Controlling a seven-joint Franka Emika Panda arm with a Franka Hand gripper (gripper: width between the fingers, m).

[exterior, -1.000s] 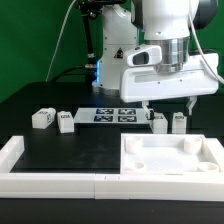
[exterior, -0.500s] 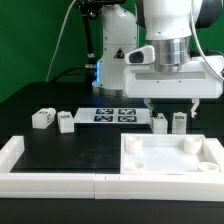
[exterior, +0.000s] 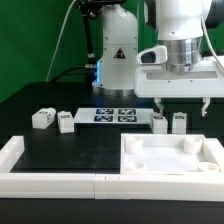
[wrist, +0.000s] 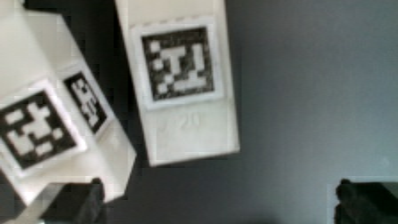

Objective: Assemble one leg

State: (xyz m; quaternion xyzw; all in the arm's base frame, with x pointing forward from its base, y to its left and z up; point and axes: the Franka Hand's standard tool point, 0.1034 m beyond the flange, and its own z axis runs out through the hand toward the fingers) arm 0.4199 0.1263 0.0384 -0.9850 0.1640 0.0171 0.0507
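Note:
Several white legs with black-and-white tags lie on the black table. Two are at the exterior view's left [exterior: 41,119] [exterior: 65,121] and two at the right [exterior: 159,122] [exterior: 179,122]. My gripper [exterior: 184,104] hangs open and empty just above and behind the right pair, touching nothing. In the wrist view two tagged legs show, one [wrist: 180,82] further out than the other [wrist: 47,122], both beyond my gripper [wrist: 222,205]. The dark fingertips [wrist: 71,204] are spread wide, with only bare table between them.
The large white square panel [exterior: 205,152] with corner sockets lies at the front right. A white L-shaped rail [exterior: 14,158] runs along the front left. The marker board [exterior: 112,114] lies between the two pairs of legs. The robot's base stands at the back.
The gripper has moved toward the exterior view's right, staying open. The legs and the panel have not moved.

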